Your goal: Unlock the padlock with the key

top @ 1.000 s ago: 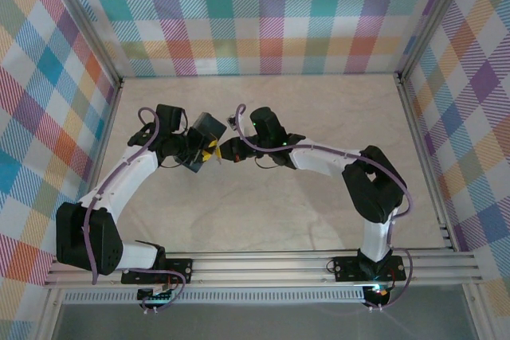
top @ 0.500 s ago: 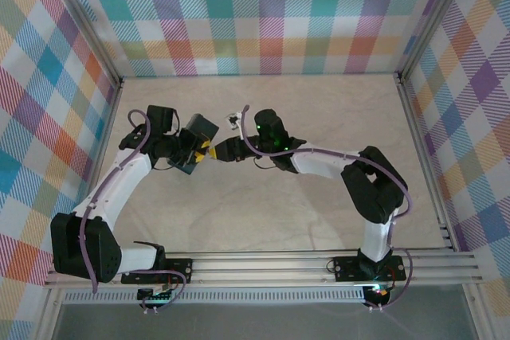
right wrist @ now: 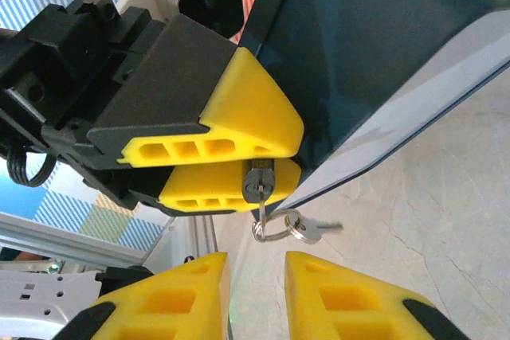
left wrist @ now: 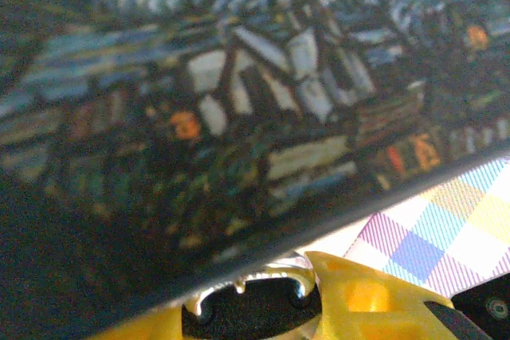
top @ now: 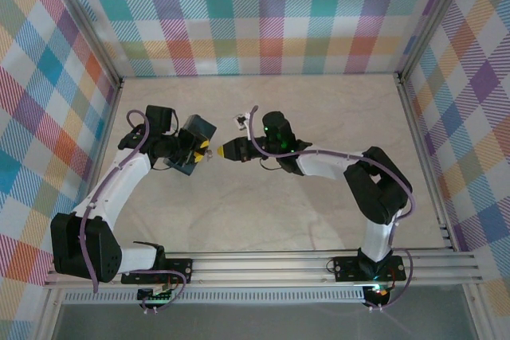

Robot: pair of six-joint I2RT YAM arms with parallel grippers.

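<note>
Backed right gripper (right wrist: 255,292) off since a second ago; now parted, empty. Key (right wrist: 260,201) seated in padlock (right wrist: 257,181) just above its fingertips, ring (right wrist: 275,228) dangling. Left gripper (right wrist: 263,161) clamped on padlock. Probably inserted, not turned; needs regrasp.

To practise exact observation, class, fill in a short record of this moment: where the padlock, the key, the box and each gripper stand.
padlock: clamped between yellow fingers, keyhole end facing the right wrist camera
key: blade in the keyhole; a ring and a second key hang from it
left gripper: shut on the padlock
right gripper: open, just short of the ring, holding nothing
box: dark blue, right beside the padlock
unlocked: cannot tell
</note>
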